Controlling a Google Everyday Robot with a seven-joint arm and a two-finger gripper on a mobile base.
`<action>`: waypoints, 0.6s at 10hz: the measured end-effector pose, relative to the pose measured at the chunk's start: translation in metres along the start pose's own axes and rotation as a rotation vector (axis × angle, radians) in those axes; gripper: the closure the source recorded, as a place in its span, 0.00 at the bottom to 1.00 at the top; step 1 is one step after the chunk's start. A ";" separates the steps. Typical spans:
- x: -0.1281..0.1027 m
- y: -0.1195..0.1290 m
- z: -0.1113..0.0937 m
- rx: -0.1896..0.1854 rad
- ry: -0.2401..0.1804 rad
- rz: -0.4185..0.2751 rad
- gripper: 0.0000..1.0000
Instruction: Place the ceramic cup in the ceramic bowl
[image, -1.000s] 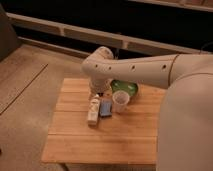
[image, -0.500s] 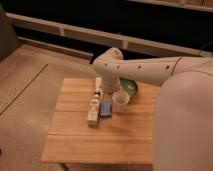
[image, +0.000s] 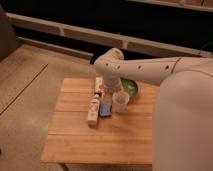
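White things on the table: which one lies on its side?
The long bottle, flat beside the blue block. The cup stands upright close by the gripper, near the green bowl.

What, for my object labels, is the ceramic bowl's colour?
Glossy green: the ceramic bowl shows best in the camera view, just beside the gripper.

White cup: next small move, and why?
Probably ease the end effector down onto the small white ceramic cup to grasp it: it hovers by the cup's far rim, and the cup stands on the wooden table, outside the round green ceramic bowl.
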 end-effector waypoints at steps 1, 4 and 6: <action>0.000 -0.008 0.005 0.004 0.005 0.022 0.35; -0.012 -0.031 0.022 0.015 0.005 0.075 0.35; -0.023 -0.029 0.035 0.007 0.012 0.063 0.35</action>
